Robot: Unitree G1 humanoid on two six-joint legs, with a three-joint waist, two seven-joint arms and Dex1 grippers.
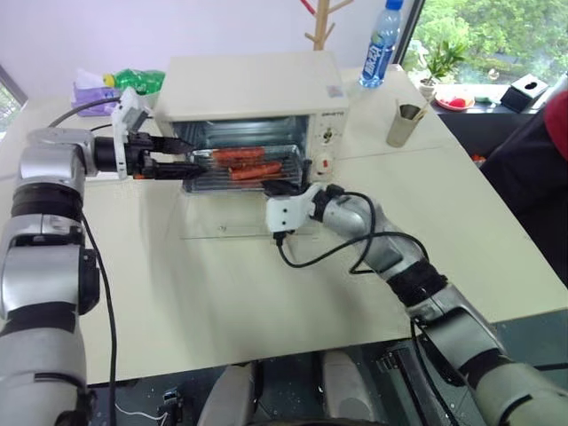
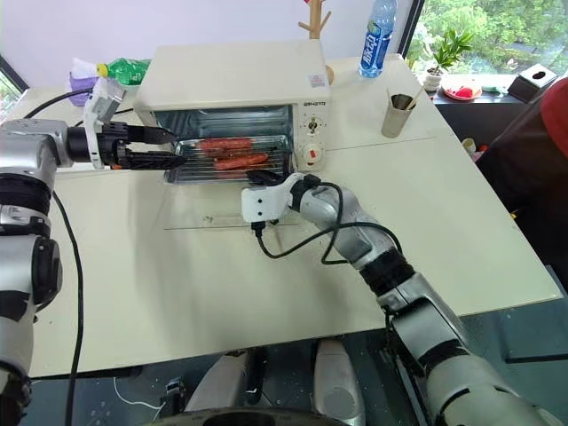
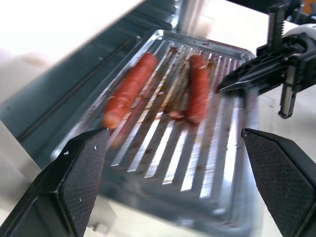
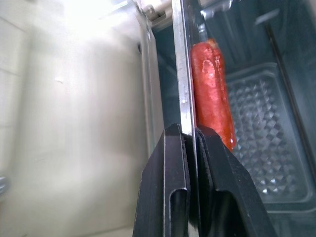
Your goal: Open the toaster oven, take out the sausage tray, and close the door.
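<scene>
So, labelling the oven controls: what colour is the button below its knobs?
Red, on the toaster oven's cream panel; the button shows best in the left eye view.

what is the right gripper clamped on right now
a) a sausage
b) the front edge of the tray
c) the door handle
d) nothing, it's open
b: the right gripper has its fingers shut on the thin metal front edge of the tray, with a sausage lying just behind that edge, while the door lies folded down flat below.
</scene>
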